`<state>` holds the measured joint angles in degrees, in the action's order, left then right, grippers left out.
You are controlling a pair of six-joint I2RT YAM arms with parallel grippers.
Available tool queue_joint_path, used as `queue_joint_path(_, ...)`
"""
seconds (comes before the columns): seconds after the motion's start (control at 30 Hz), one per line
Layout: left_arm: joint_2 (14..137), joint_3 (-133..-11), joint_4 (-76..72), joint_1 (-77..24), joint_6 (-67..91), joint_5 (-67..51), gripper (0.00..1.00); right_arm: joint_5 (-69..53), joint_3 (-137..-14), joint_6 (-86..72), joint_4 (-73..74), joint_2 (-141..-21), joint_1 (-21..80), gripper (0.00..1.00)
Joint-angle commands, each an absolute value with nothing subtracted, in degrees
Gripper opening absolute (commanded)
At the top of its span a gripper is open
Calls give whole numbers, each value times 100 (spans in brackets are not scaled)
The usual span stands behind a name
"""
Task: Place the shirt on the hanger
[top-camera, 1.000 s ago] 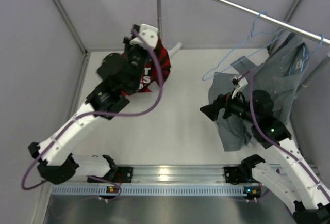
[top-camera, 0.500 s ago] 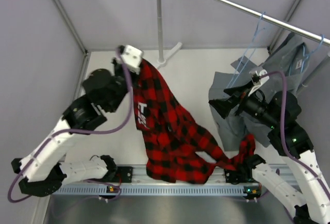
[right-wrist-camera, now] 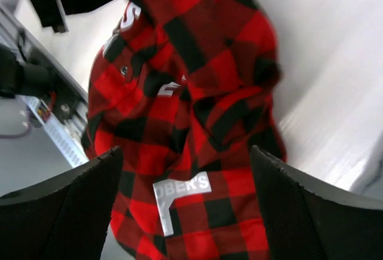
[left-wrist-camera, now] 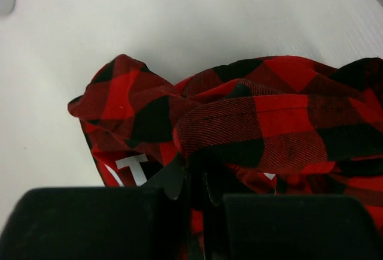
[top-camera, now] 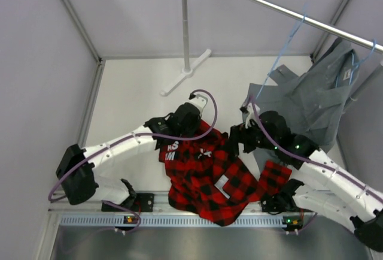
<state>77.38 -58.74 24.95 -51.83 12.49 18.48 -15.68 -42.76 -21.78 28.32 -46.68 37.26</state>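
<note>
The red-and-black plaid shirt (top-camera: pixel 209 182) lies bunched at the near middle of the table, its lower part hanging over the front rail. My left gripper (top-camera: pixel 194 129) is at the shirt's far edge; in the left wrist view it (left-wrist-camera: pixel 196 182) is shut on a fold of the plaid cloth (left-wrist-camera: pixel 251 110). My right gripper (top-camera: pixel 234 143) hovers over the shirt's right side, and in the right wrist view it (right-wrist-camera: pixel 187 152) is open with only the shirt (right-wrist-camera: pixel 191 122) below. The thin light-blue hanger (top-camera: pixel 278 59) hangs from the clothes rail at the back right.
A grey garment (top-camera: pixel 311 104) on another blue hanger (top-camera: pixel 350 68) hangs at the right, just behind my right arm. The metal clothes rail (top-camera: pixel 269 5) crosses the back, its post (top-camera: pixel 186 26) and foot (top-camera: pixel 182 74) behind the left gripper. An aluminium rail (top-camera: pixel 179 200) runs along the near edge.
The left arm has swung from the back left to the near middle, lowering the spread shirt into a heap. The right gripper has moved left and down over it.
</note>
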Motion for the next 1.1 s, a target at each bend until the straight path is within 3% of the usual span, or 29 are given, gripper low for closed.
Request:
queue_joint_path(0.0,7787,-5897,1740,-5168,1863,1976,0,-14,-4264,-2601,1998,-4711,4831,81)
queue_joint_path(0.1,7673,-5871,1767,-5124,2004,2573,0,954,-4123,-2663,1750,-4860,5518,80)
queue_joint_path(0.33,7076,-5898,1679,-4975,2381,2935,0,1740,-4158,-2804,1426,-5958,5607,79)
queue_joint_path(0.47,6891,-5801,1652,-4983,2408,3084,0,1635,-4156,-2795,1273,-6204,5607,73)
queue_joint_path(0.7,6487,-5634,1679,-4641,2540,3313,0,335,-3675,-2769,1170,-5994,5669,73)
queue_joint_path(0.77,6381,-5643,1687,-4623,2514,3296,0,368,-3499,-2734,1073,-6090,5678,65)
queue_joint_path(0.83,6293,-5625,1687,-4614,2548,3270,0,527,-3507,-2585,889,-6274,5686,32)
queue_joint_path(0.87,6206,-5616,1687,-4614,2558,3252,0,719,-3611,-2497,827,-6441,5669,10)
queue_joint_path(0.9,6170,-5608,1688,-4614,2575,3243,0,930,-3699,-2444,826,-6521,5669,0)
queue_joint_path(1.0,6135,-5625,1679,-4614,2619,3077,0,2202,-4375,-2259,1631,-6601,5608,0)
queue_joint_path(1.07,6205,-5634,1679,-4614,2575,2919,0,3664,-5145,-2276,3066,-6505,5573,0)
